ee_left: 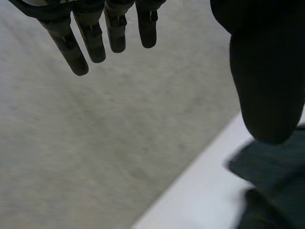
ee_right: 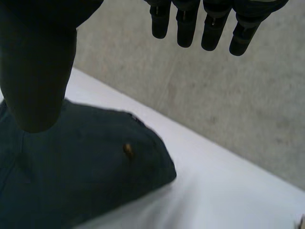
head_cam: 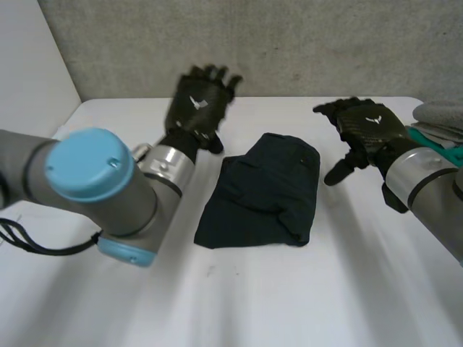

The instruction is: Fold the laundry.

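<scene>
One dark green garment (head_cam: 264,191) lies loosely folded at the middle of the white surface (head_cam: 289,296), between two black robot hands. The left hand (head_cam: 199,105) is raised near its far left corner and the right hand (head_cam: 365,126) near its far right corner, both with fingers spread and relaxed, holding nothing. The cloth looks soft, light and limp, likely to sag and come unfolded if lifted by one point, so pinching two corners of one edge seems safest. One small pile of other laundry (head_cam: 440,124) — a grey piece over a teal one — sits at the surface's right edge.
</scene>
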